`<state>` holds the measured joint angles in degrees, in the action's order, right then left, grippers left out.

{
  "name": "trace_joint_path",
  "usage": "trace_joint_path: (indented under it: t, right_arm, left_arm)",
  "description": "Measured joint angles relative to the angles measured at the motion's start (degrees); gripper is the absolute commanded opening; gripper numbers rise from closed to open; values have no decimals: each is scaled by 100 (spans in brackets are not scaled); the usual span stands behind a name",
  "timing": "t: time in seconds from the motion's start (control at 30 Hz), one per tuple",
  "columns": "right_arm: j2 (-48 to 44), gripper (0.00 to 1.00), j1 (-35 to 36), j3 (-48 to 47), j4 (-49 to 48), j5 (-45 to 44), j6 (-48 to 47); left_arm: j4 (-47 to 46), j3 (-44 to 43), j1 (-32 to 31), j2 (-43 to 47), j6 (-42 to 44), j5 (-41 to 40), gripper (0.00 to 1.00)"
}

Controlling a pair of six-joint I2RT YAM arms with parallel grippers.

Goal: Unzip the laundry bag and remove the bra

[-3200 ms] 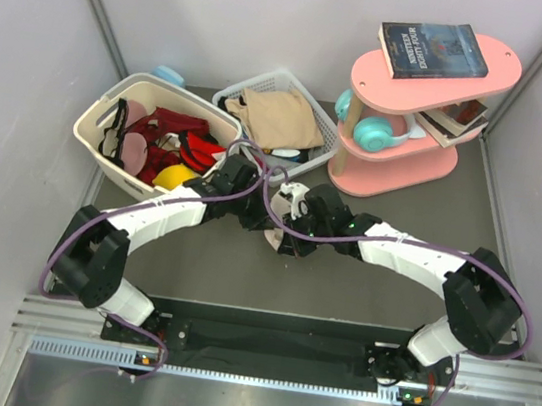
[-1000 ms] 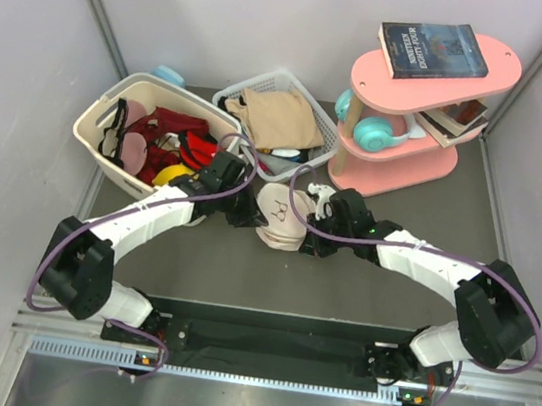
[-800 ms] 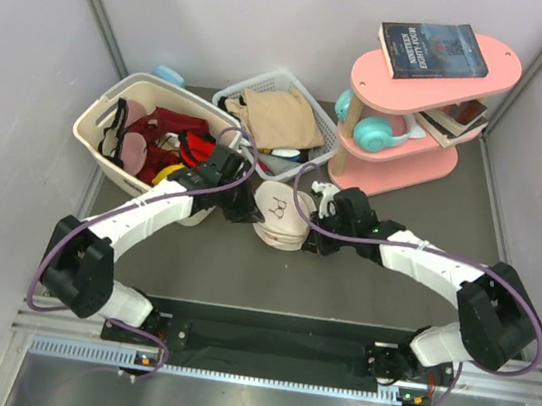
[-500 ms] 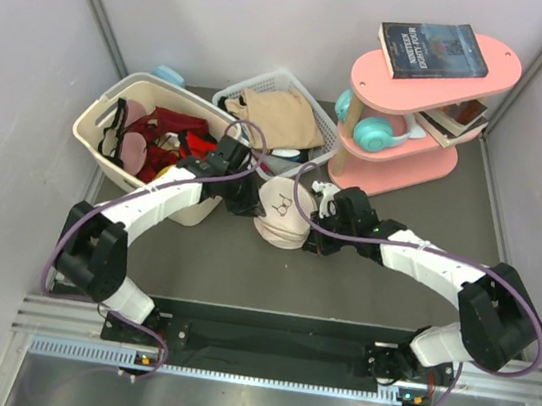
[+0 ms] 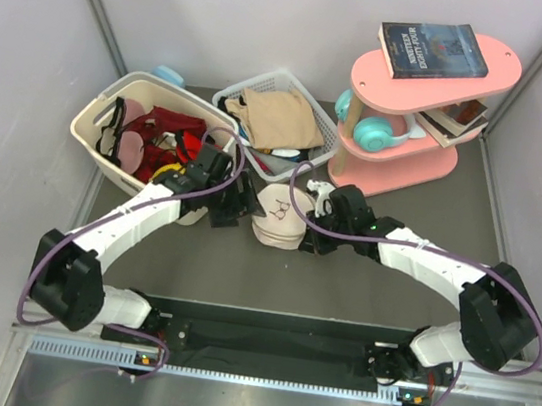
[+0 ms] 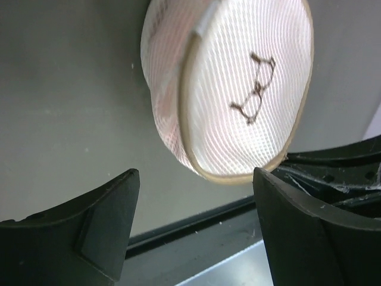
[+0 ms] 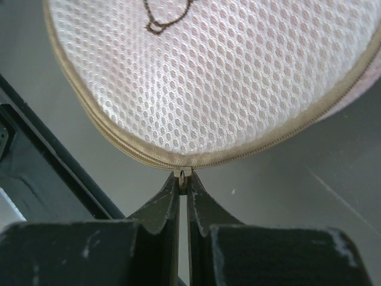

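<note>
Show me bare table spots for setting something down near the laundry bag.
Free: the table strip between the laundry bag and the near edge, and the patch between the pink shelf and the right arm. Crowded: the back row of cream basket, wire basket and shelf.

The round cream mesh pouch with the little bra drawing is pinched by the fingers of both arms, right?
Not quite. Only the right arm's fingers pinch the round cream mesh pouch, shut on its zip pull. The left arm's fingers stand wide open, short of it, as the left wrist view shows.
</note>
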<state>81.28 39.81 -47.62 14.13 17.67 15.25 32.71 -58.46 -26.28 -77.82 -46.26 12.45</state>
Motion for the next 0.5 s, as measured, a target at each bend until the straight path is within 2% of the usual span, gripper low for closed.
trace_joint_path:
  t: [0.13, 0.5]
  right_arm:
    - [105, 0, 179, -120, -26, 31, -4]
    - [525, 0, 750, -476, -66, 264, -28]
  left_arm:
    - [-149, 433, -83, 256, -339, 151, 82]
    - [-835, 817, -546, 254, -1106, 319, 81]
